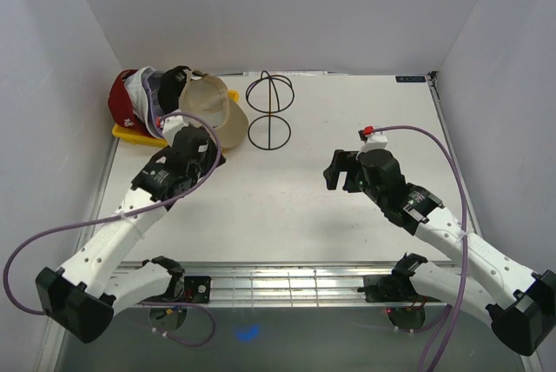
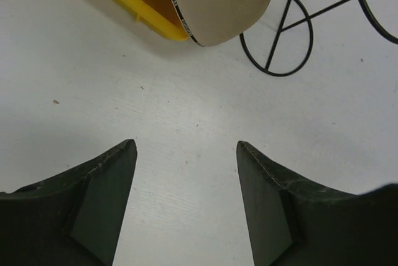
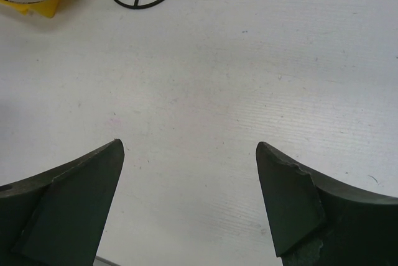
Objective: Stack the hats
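Jaws of the left gripper (image 2: 186, 148) and right gripper (image 3: 189, 145) stand wide, empty. The caps (image 1: 149, 98) lie nested at ten o'clock on the bench (image 1: 287, 207), beige cap (image 1: 211, 101) outermost. Stacking appears unfinished. Next move: grasp a cap with the left gripper.

We cannot read a single word in full anywhere. On the beige cap (image 2: 230, 5), lying just left of the wire dome stand (image 2: 278, 32), a narrow black strip (image 2: 176, 6) follows the brim's edge and carries small white lettering, too fine for us to make out. On the red cap (image 1: 122, 104), farther left of the stand, we see a white mark (image 1: 128, 120) whose letters we cannot tell. Well right of the stand, at the far edge of the table (image 1: 347, 215), a small blue label (image 1: 410, 79) bears print too tiny to read.
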Robot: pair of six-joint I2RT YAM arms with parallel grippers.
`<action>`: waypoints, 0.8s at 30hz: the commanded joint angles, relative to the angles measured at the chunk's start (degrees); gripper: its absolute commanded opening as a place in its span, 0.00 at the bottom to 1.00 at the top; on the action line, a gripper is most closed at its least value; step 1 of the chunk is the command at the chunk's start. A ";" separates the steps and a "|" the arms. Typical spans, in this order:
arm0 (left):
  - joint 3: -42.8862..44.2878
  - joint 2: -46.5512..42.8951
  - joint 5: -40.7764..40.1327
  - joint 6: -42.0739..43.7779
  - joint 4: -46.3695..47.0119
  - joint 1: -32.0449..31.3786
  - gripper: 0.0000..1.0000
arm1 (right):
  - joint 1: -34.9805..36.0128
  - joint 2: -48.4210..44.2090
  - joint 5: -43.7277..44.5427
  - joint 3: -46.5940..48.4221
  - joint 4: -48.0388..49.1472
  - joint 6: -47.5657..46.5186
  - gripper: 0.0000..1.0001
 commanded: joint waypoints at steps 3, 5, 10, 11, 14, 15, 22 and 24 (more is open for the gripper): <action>6.33 10.20 -2.39 0.79 0.90 9.24 0.76 | 0.09 1.31 -1.69 5.04 0.12 -2.33 0.92; 7.30 12.33 3.07 2.19 3.36 12.78 0.75 | 0.09 1.66 -2.66 5.66 0.03 -2.51 0.92; 11.25 20.40 6.76 5.27 6.80 17.71 0.75 | 0.18 3.25 -4.51 7.24 0.29 -2.77 0.93; 12.47 21.64 7.38 5.63 7.24 17.98 0.75 | 0.09 3.60 -4.95 7.59 0.47 -2.77 0.93; 14.06 24.89 8.44 6.60 9.51 19.04 0.75 | 0.09 4.74 -5.91 8.64 0.38 -2.86 0.94; 14.07 25.34 8.70 6.77 10.14 19.47 0.75 | 0.09 5.09 -6.09 8.74 0.38 -2.86 0.94; 16.00 30.26 9.76 7.48 12.60 20.71 0.74 | 0.09 6.41 -7.32 9.35 0.91 -3.12 0.95; 16.70 32.01 9.67 7.65 13.74 20.97 0.71 | 0.09 6.94 -7.67 10.05 0.56 -3.21 0.95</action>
